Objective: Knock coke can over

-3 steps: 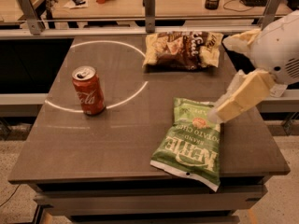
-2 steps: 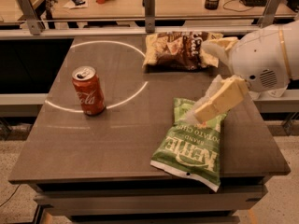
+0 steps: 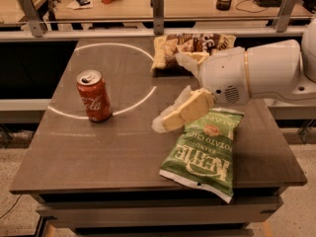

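Note:
The coke can [image 3: 94, 96], red with white script and a silver top, stands upright on the left part of the dark table [image 3: 98, 157], on a white circle line. My gripper [image 3: 168, 93] hangs over the middle of the table, to the right of the can and apart from it. It is open and empty, with one pale finger [image 3: 183, 111] low over the table and the other [image 3: 187, 60] farther back. The white arm [image 3: 256, 73] reaches in from the right.
A green Kettle chip bag [image 3: 205, 154] lies at the front right, just under the gripper's lower finger. A brown chip bag [image 3: 190, 44] lies at the back of the table, partly behind the gripper. Metal rail posts [image 3: 158, 6] and a desk stand beyond.
The arm and gripper have moved left across the table, closer to the coke can. The can and both bags have not moved.

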You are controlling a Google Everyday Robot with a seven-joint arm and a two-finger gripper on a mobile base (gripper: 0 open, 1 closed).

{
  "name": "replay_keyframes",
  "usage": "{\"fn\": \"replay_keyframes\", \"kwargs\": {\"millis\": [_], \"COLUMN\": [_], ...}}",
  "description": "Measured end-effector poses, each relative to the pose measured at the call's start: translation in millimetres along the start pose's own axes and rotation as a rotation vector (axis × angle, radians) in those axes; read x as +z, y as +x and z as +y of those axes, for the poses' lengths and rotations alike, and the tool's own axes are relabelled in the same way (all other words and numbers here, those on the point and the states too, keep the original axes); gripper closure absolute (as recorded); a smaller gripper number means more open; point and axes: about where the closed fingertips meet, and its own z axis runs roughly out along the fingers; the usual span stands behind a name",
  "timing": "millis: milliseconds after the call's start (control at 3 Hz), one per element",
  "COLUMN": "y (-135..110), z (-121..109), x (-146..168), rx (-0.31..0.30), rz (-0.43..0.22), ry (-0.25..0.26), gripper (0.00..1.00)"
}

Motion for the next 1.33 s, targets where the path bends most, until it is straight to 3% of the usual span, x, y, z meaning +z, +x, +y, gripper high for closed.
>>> {"fn": "replay_keyframes", "kwargs": {"millis": [667,1333], "y": [2.6,12.6], "z": [-8.2,-41.2], "x": [17.4,99.9], "rx": [0.003,-0.028], "rz": [-0.014,-0.085], "ry": [0.012,-0.018], "gripper": [0.0,0.0]}}
